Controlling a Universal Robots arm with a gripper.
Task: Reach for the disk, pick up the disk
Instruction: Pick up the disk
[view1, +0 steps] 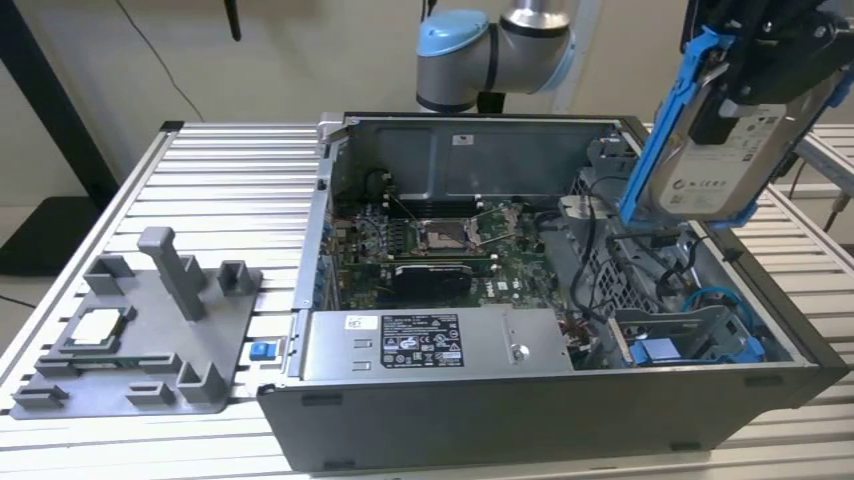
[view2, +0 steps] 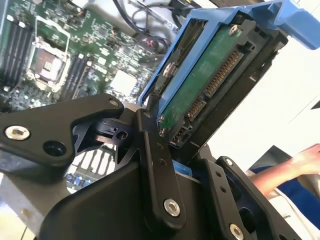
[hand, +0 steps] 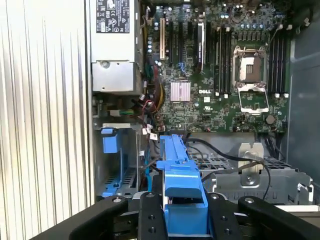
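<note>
The disk (view1: 714, 150) is held clamped in the gripper (view1: 758, 95), lifted clear above the computer case (view1: 534, 400); pickup appears complete, so a steady hold is called for.

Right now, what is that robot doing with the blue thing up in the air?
The robot arm's gripper is shut on the disk, a silver hard drive in a bright blue bracket. It holds the disk up in the air, hanging nearly upright above the open computer case, toward the exterior view's right. So the disk is already picked up. Below it, inside the case, you can see the green motherboard. A grey holder lies on the table beside the case, and a person's arm shows in the second wrist view.
</note>
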